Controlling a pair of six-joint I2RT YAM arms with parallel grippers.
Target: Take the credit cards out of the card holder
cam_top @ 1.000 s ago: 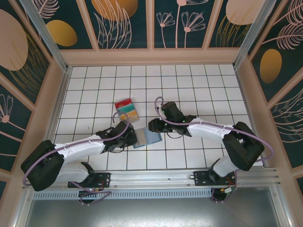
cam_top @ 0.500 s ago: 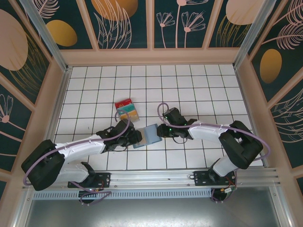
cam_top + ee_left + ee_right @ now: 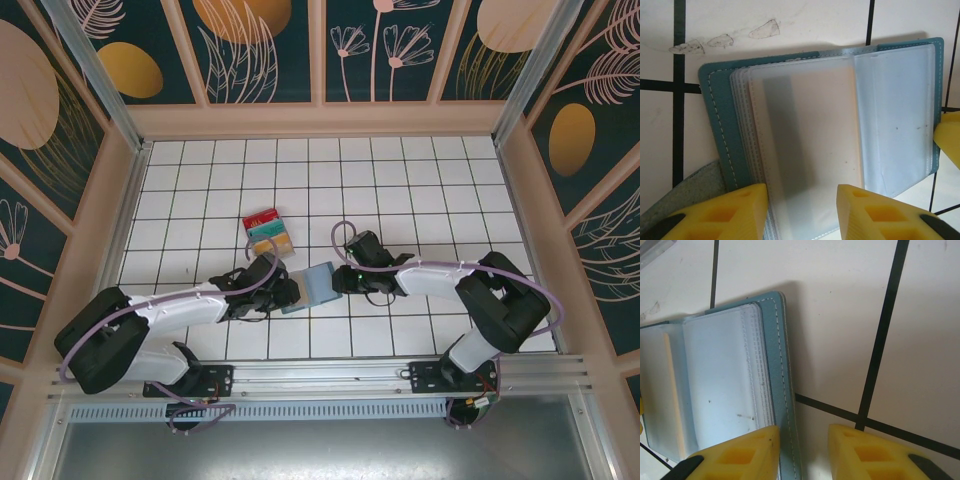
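The slate-blue card holder [image 3: 314,284] lies open on the tiled floor between both grippers, its clear sleeves [image 3: 840,125] fanned out. A pale tan edge shows inside one sleeve [image 3: 671,385]. My left gripper [image 3: 802,210] is open, its fingers straddling the near edge of a frosted sleeve page. My right gripper [image 3: 802,452] is open at the holder's stitched right cover edge [image 3: 777,370], one finger [image 3: 740,455] over the sleeves, the other [image 3: 865,452] over bare tile. Red [image 3: 261,216], teal [image 3: 267,231] and tan [image 3: 276,243] credit cards lie fanned on the floor behind the left gripper.
White tiles with dark grout run to the patterned walls [image 3: 320,50] on three sides. A metal rail [image 3: 330,375] with the arm bases lies along the near edge. A grey cloth-like patch [image 3: 685,200] sits by the holder's left corner.
The right gripper has dropped down to the holder's right edge. The left gripper's jaws have widened a little, and the left arm's elbow has shifted.
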